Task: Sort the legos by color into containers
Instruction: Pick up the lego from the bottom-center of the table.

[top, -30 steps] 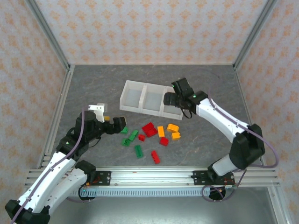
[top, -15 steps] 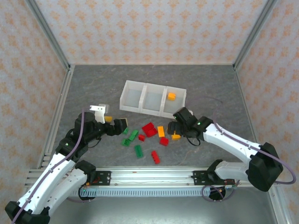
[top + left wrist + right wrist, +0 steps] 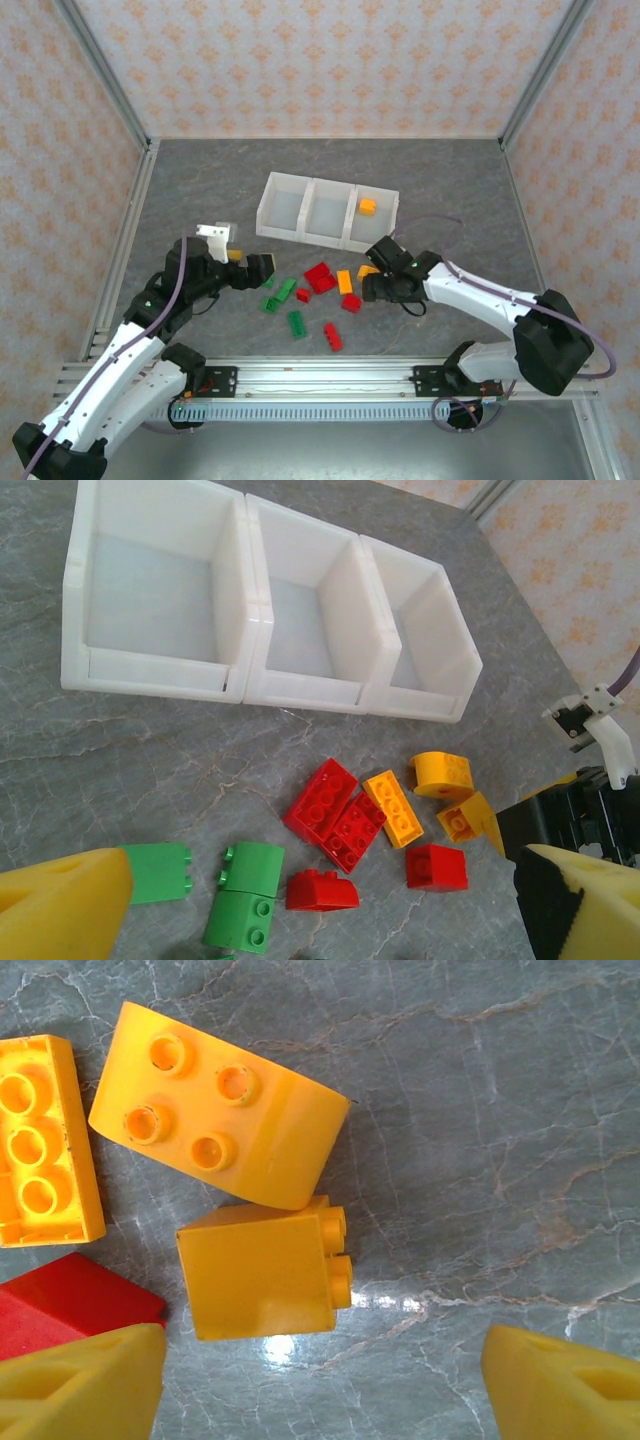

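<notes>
Left arm reaches forward and inward; left gripper [image 3: 250, 268] held well above the table, fingers spread wide; right arm bent at elbow, forearm angled inward; right gripper [image 3: 372, 287] lowered, pointing down, fingers spread wide.

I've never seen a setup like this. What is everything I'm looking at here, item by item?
Bins: three, translucent white, joined in a row mid-table.
Binned brick: one, orange-yellow, right bin.
Loose orange-yellow bricks: three, table before the bins.
Red bricks: about five, same pile.
Green bricks: four, pile's left side.
Table: one, grey marbled.
Arms: two, white and black, near edge.
Left tool: one, yellow-tipped, open beside the green bricks.
Right tool: one, yellow-tipped, open over a small orange-yellow brick.
</notes>
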Robot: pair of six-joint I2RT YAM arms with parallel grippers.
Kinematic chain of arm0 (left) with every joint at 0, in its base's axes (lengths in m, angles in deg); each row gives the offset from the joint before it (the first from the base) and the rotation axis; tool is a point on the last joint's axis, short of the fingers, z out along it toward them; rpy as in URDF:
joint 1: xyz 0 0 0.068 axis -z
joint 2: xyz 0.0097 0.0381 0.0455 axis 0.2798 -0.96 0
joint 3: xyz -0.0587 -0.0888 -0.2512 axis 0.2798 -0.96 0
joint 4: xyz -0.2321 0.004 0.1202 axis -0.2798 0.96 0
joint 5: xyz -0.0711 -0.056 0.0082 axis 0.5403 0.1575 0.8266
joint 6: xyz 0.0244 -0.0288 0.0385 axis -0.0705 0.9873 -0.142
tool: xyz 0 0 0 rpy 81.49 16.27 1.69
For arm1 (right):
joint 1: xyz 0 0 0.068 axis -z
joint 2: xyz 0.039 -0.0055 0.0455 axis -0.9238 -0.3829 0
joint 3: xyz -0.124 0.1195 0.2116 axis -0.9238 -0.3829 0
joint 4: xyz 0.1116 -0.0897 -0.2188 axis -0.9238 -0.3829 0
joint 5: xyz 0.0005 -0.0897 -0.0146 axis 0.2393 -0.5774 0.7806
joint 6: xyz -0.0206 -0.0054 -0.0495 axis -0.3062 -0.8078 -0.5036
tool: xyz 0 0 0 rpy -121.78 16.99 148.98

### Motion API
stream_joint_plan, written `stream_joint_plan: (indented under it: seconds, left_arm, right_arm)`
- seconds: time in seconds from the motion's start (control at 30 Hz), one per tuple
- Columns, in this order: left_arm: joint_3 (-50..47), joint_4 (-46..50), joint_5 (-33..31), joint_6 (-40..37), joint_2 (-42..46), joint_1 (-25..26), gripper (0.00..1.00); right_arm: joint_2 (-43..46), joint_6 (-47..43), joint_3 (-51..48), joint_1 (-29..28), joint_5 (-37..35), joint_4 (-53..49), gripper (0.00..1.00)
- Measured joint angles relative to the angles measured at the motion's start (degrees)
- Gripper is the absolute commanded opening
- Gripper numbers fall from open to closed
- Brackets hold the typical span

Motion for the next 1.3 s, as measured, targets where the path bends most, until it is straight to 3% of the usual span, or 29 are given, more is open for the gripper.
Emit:
stream_joint_plan:
  seconds: [0.6,1.0,1.3]
  left_arm:
    - [-0.04,-0.02,-1.33,0.00,-0.85,0.00,0.99]
    - [-0.04,0.00,-1.53,0.00,-0.87,0.00,0.99]
    - [-0.07,0.00,-1.55,0.00,-1.84,0.00,0.99]
  right_arm:
    - [-6.27,-4.44,1.92,0.02,0.22,3.52,0.73]
    - [-9.55,-5.44,2.93,0.17,0.04,4.90,0.62]
    - [-9.55,-5.22,2.89,0.17,0.07,5.27,0.48]
